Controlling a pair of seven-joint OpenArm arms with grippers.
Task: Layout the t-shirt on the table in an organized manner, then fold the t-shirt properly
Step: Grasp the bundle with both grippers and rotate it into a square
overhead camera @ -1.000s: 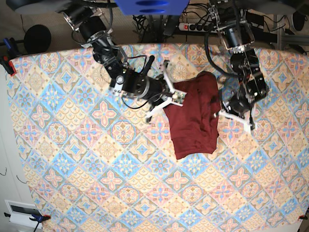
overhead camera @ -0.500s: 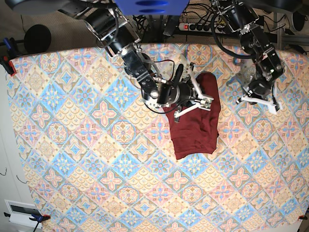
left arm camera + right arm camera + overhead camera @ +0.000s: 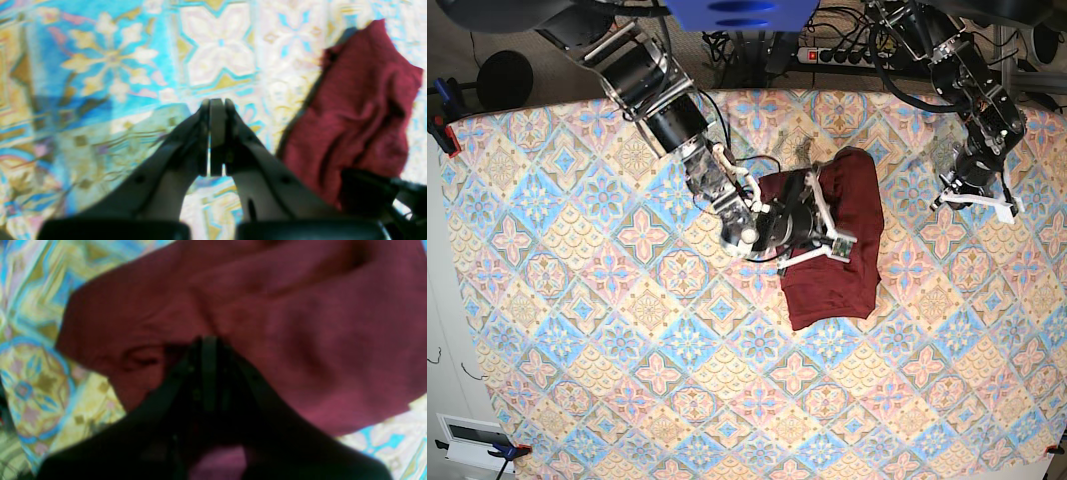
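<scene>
- T-shirt (image 3: 837, 250) lay folded into a narrow maroon bundle right of the tabletop's (image 3: 577, 330) centre, its long side running from twelve to six o'clock, the top end rumpled.
- Right arm reached in from eleven o'clock in the base view, and its fingers (image 3: 827, 222) sat over the shirt's upper half.
- Right wrist view showed those fingers (image 3: 208, 343) pressed together with their tips above the maroon cloth (image 3: 300, 340); whether any fold was pinched between them I cannot tell, since the picture was blurred.
- Left arm hung at the two o'clock side of the base view, its fingers (image 3: 975, 198) well apart from the shirt, over bare patterned cloth.
- Left wrist view showed the left fingers (image 3: 213, 110) closed on nothing, with the tabletop (image 3: 116, 66) beneath and the shirt (image 3: 360, 110) off toward three o'clock.
</scene>
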